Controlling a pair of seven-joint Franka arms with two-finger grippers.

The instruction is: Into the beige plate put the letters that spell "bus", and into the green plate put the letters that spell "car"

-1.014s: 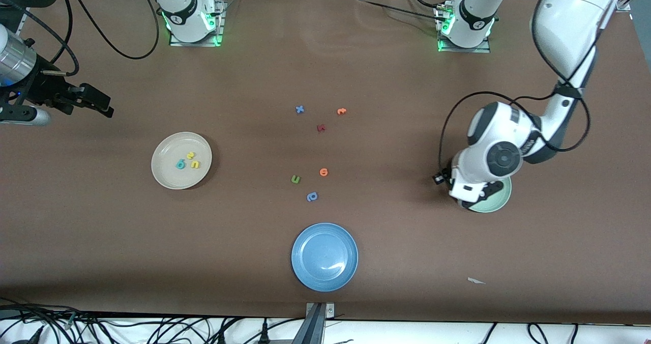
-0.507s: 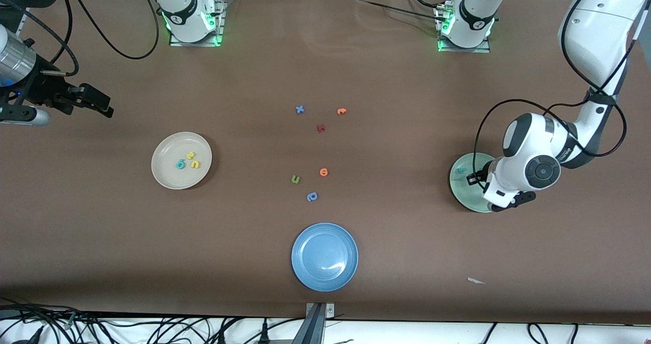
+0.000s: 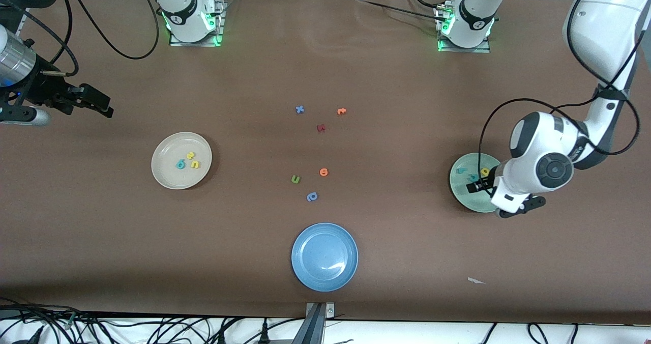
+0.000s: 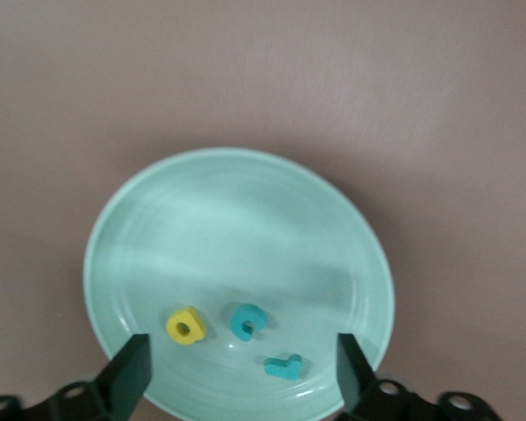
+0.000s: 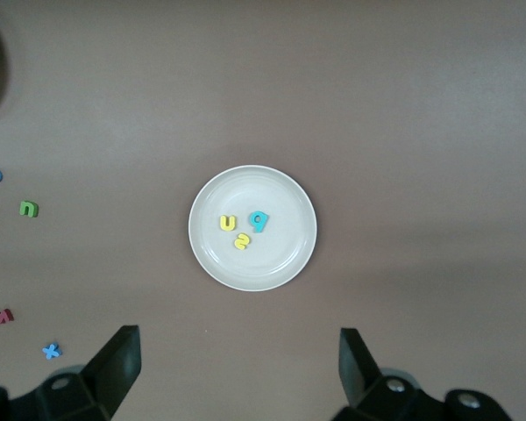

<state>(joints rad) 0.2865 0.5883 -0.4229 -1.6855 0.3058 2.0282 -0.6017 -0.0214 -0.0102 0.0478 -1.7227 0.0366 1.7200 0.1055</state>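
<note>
— From up high, what's in the green plate (image 3: 460,191) at the left arm's end of the surface (image 3: 407,242)?

— The left arm covers part of it. The left wrist view shows it whole: a yellow "a" (image 4: 186,325), a teal "c" (image 4: 246,321) and a teal "r" (image 4: 284,366) lie close together inside. The left tool (image 4: 243,368) hangs over the plate with its fingers (image 4: 130,373) spread wide and nothing between them.

— And the beige plate (image 3: 164,173)?

— Toward the right arm's end. The teal "b" (image 3: 180,164), yellow "u" (image 3: 195,165) and yellow "s" (image 3: 190,155) sit in it. The right tool (image 5: 241,368) waits high above the surface, fingers apart, empty.

— Anything only the front view shows?

— The whole blue plate (image 3: 324,278), nearest that camera. The wrist camera catches only its edge.
</note>
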